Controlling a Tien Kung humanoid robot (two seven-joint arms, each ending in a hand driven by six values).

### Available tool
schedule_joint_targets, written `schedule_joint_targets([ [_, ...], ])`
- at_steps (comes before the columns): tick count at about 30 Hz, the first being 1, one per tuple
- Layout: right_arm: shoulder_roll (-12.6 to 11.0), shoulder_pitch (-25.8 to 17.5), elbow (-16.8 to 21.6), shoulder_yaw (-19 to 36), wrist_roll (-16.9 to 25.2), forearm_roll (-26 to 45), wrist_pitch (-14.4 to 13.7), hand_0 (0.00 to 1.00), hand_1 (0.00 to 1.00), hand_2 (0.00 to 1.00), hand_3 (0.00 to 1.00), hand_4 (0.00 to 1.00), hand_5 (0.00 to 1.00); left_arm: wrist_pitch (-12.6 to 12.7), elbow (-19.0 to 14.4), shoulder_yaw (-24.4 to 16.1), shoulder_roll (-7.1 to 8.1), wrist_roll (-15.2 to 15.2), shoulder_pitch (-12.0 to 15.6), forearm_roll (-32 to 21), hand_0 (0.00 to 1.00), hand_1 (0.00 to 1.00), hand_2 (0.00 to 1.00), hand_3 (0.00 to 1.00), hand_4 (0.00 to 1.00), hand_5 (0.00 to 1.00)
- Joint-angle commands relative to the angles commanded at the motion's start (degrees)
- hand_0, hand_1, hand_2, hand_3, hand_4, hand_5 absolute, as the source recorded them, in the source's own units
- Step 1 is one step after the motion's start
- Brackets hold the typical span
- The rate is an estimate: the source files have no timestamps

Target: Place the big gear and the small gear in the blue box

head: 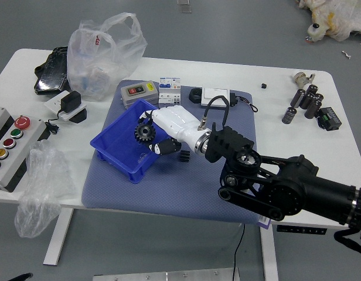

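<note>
My right hand (150, 130) reaches in from the right over the blue box (115, 160), its white back turned up. Its fingers are curled around a dark toothed gear (145, 134), held above the box's interior. Whether this is the big or the small gear I cannot tell. Just right of the box, on the blue-grey mat, lies a small black ribbed piece (184, 156); its kind is unclear. The hand hides the box's right side. Only a dark bit of my left hand (20, 277) shows in the bottom left corner.
Behind the box stand a grey device (139, 92), a small white-grey box (169, 91) and a white module (215, 96). Plastic bags (104, 55) and a button panel (13, 146) are at left. Black cylinders (306, 100) stand at the right.
</note>
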Motion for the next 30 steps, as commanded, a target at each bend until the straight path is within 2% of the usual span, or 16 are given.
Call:
schedule_joint_targets([
  [3, 0.17, -0.07, -0.47, -0.13, 0.08, 0.30, -0.36, 0.757, 0.783, 0.760, 0.683, 0.368, 0.238, -0.01, -0.02, -0.09, 0.00, 0.07, 0.04, 0.08, 0.661, 0.517, 0.565, 0.743, 0.740, 0.556],
  [4, 0.22, -0.10, -0.63, -0.14, 0.03, 0.33, -0.48, 0.847, 0.870, 0.861, 0.750, 0.399, 0.231, -0.01, -0.02, -0.12, -0.01, 0.10, 0.05, 0.11, 0.660, 0.517, 0.565, 0.743, 0.741, 0.555],
  [9, 0.39, -0.21, -1.38, 0.07, -0.71, 0.05, -1.03, 0.847, 0.870, 0.861, 0.750, 0.399, 0.231, -0.05, -0.01, -0.10, -0.05, 0.09, 0.02, 0.15, 0.660, 0.517, 0.565, 0.743, 0.741, 0.555],
  [10, 0.40, -0.23, -1.46, 0.21, -0.84, -0.13, -1.17, 0.876, 0.935, 0.956, 0.939, 0.482, 0.238, -0.05, -0.01, -0.09, -0.06, 0.07, 0.00, 0.15, 0.660, 0.517, 0.565, 0.743, 0.741, 0.556],
  [15, 0.38, -0.38, -1.57, 0.92, -1.02, -0.82, -1.95, 0.876, 0.935, 0.956, 0.939, 0.482, 0.238, -0.05, 0.01, -0.01, -0.07, 0.03, -0.03, 0.12, 0.660, 0.517, 0.565, 0.743, 0.741, 0.556],
  [16, 0.37, -0.42, -1.60, 1.00, -1.02, -0.83, -2.09, 0.884, 0.949, 0.977, 0.985, 0.574, 0.219, -0.05, 0.02, 0.04, -0.07, 0.00, -0.03, 0.07, 0.660, 0.517, 0.565, 0.743, 0.741, 0.556],
  [24, 0.32, -1.17, -2.26, 2.84, -0.84, -1.03, -3.51, 0.888, 0.949, 0.978, 0.991, 0.574, 0.220, -0.09, 0.08, 0.38, -0.15, -0.21, 0.06, -0.18, 0.660, 0.517, 0.565, 0.743, 0.741, 0.556],
  [27, -0.56, -2.32, -1.33, 5.00, -0.45, -0.87, -4.45, 0.888, 0.949, 0.978, 0.991, 0.574, 0.220, -0.07, 0.11, 0.46, -0.19, -0.28, 0.14, -0.27, 0.660, 0.517, 0.565, 0.743, 0.741, 0.556],
  [28, -1.00, -2.80, -0.83, 5.85, -0.48, -0.82, -4.67, 0.679, 0.790, 0.880, 0.955, 0.671, 0.242, -0.06, 0.12, 0.50, -0.21, -0.31, 0.16, -0.32, 0.660, 0.517, 0.565, 0.743, 0.742, 0.557],
  [30, -2.14, -3.93, 0.48, 7.70, -1.25, -1.00, -4.50, 0.679, 0.790, 0.880, 0.955, 0.671, 0.242, -0.02, 0.14, 0.65, -0.23, -0.40, 0.24, -0.54, 0.660, 0.517, 0.565, 0.743, 0.742, 0.557],
])
